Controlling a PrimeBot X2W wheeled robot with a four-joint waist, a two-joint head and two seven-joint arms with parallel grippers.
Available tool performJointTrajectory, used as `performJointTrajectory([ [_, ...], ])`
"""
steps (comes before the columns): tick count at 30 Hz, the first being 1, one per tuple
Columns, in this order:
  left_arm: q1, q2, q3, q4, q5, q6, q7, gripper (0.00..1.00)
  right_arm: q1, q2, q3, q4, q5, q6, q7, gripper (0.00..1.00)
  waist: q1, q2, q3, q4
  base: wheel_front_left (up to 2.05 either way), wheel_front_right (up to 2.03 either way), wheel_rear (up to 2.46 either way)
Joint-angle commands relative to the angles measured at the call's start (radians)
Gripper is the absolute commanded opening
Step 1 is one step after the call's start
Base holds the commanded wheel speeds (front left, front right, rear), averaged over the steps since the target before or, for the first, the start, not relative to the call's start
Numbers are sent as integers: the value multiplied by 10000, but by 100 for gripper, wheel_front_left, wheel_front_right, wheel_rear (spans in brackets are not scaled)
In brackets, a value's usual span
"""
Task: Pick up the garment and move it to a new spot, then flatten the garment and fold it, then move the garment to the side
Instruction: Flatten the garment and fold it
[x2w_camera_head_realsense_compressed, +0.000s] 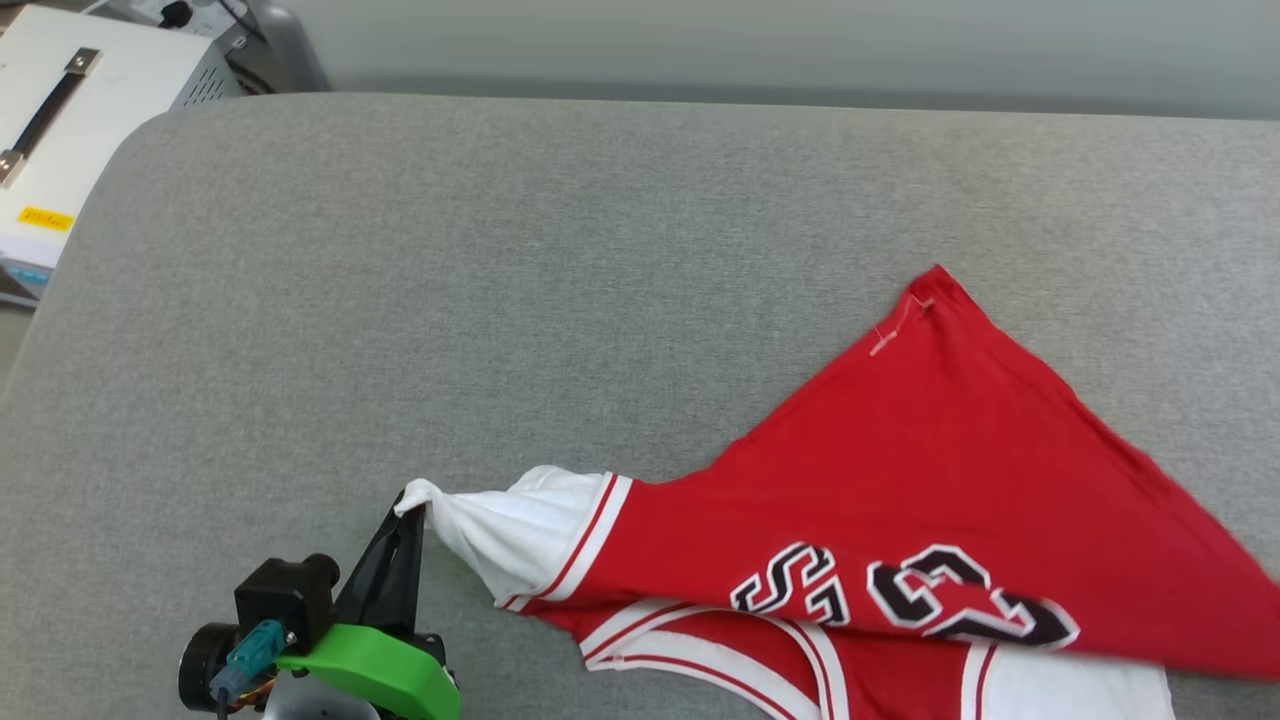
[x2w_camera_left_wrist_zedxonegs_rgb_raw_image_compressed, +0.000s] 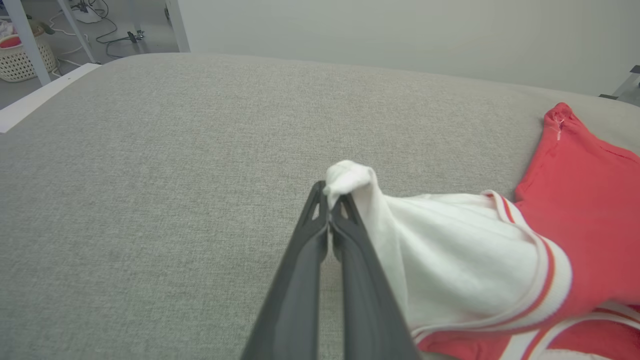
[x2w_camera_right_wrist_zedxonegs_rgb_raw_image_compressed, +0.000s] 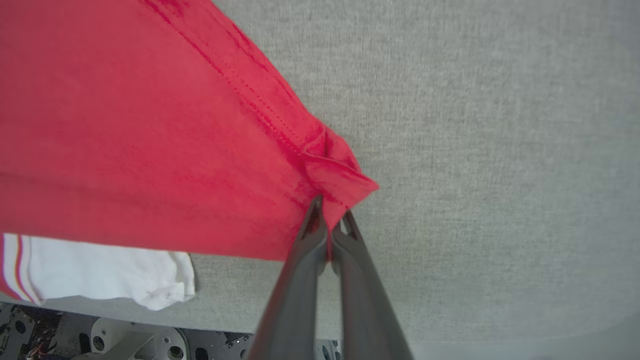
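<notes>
The garment, a red T-shirt with white sleeves and black-and-white lettering, lies partly folded on the grey cushioned surface at the lower right of the head view. My left gripper is shut on the tip of a white sleeve, which is pulled taut toward the left; the pinch shows in the left wrist view at the gripper. My right gripper is shut on a red hem corner of the garment, lifted off the surface. The other white sleeve rests near the front edge.
A white box with a black handle stands beyond the surface's far left corner. A wicker basket and cables sit on the floor farther off. The front edge of the surface lies just under the right gripper, with robot base parts below.
</notes>
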Motion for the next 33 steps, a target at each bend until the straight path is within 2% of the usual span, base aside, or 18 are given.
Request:
performJointTrajectory([
  [1,123,102,30,-48,-65,68,28,0,520,399,-131,-81,-79,-11,-71,0,1,0,-118,-162,0,0,0],
  [6,5,108,-24,-78,-44,78,74,0,1555,1634,-169,111,-415,-11,-306,0,1,0,0,-124,0,0,0],
  [11,-63,70,-67,-15,-42,102,69,0,1539,2114,-222,416,-568,-11,-602,0,1,0,-16,-96,0,0,0],
  [13,-50,63,-83,6,-46,111,61,0,1309,2090,-421,286,-698,-11,-840,100,1,0,-61,-101,0,0,0],
  [18,-73,63,-154,-68,-8,147,81,0,617,1719,-958,-689,-1022,-11,-1295,100,1,0,-111,-44,0,0,0],
  [23,-227,31,-233,-241,60,180,108,0,-339,1325,-1204,-1864,-1206,-11,-1260,100,1,0,56,130,0,0,0],
  [24,-401,-2,-302,-334,116,171,130,0,-1357,1171,-1085,-2393,-1330,-11,-1097,100,1,0,282,267,0,0,0],
  [28,-679,-58,-388,-380,187,131,135,0,-2956,1081,-347,-2627,-1559,-11,-601,100,1,0,610,457,0,0,0],
  [33,-1057,-210,-540,-365,275,57,104,0,-5014,1261,1235,-1861,-1931,-11,186,100,1,0,1004,754,0,0,0],
])
